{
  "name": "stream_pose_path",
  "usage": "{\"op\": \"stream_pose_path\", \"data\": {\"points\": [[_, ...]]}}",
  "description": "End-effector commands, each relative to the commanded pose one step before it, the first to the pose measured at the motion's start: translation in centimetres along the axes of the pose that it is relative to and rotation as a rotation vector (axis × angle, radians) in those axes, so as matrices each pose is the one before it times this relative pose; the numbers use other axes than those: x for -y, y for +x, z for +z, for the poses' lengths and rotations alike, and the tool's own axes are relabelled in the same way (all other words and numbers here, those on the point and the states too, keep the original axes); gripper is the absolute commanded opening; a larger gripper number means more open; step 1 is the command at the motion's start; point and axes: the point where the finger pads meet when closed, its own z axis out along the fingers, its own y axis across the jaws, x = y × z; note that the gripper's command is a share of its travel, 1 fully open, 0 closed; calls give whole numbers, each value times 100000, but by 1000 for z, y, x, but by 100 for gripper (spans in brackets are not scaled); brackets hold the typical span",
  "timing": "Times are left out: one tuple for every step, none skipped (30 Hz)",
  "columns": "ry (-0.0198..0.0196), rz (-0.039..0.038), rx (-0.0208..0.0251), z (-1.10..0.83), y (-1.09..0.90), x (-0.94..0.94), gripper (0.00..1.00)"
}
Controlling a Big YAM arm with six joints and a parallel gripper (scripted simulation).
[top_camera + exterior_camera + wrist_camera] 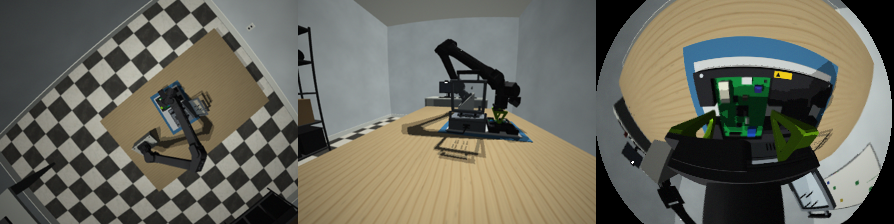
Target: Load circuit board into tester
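Observation:
The green circuit board [741,107] lies face up in the left pocket of the black tray [705,90] [514,128] in the wrist view, with cream and white parts toward its far end. My gripper [743,113] [500,121] is open and empty. It points down at the board, one green finger beside each long edge near the board's nearer half; the fingertips' exact depth cannot be told. The tester [466,124] stands beside the tray. Its lid [468,81] is open and upright, with the handle [469,71] on top. The arm and gripper hide the pins and hook.
The tray and tester stand on a pale plate on a blue mat [746,46] [527,138]. The tray's other pocket [798,100] holds no board. The raised lid stands close to the forearm in the overhead view. A yellow warning label [783,75] is on the tray's rim.

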Motion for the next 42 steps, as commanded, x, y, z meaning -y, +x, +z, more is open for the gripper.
{"op": "stream_pose_path", "data": {"points": [[425,596,795,349,-54,706,92],[-4,-1,1,20,9,-6,92],[34,39,31,-15,24,16,92],[0,0,0,0,0,0,92],[0,0,0,0,0,0,92],[196,131,138,-124,46,83,92],[172,129,124,-106,41,74,92],[140,119,105,-85,36,61,92],[112,107,91,-69,31,51,92],[92,94,78,-58,26,42,92],[77,81,66,-49,22,36,92],[65,69,56,-43,19,30,92],[55,59,48,-36,16,26,92],[47,50,41,-31,14,22,92],[40,42,35,-26,12,19,92],[34,36,30,-22,10,16,92],[28,31,26,-19,8,13,92],[24,26,22,-16,7,11,92],[20,22,19,-14,6,10,92],[17,19,16,-12,5,8,92],[0,0,0,0,0,0,92],[0,0,0,0,0,0,92],[15,16,14,-10,4,7,92],[12,14,12,-8,4,6,92],[11,12,10,-7,3,5,92],[9,10,8,-6,3,4,92],[8,8,7,-5,2,4,92],[6,7,6,-4,2,3,92],[5,6,5,-4,2,3,92],[5,5,4,-3,1,2,92],[4,4,4,-3,1,2,92],[3,4,3,-2,1,2,92],[3,3,3,-2,1,1,92],[2,3,2,-2,1,1,92],[2,2,2,-1,1,1,92],[2,2,2,-1,1,1,92],[2,2,1,-1,0,1,92],[0,0,0,0,0,0,92],[0,0,0,0,0,0,92],[1,1,1,-1,0,1,92],[1,1,1,-1,0,1,92],[1,1,1,-1,0,0,92]]}}
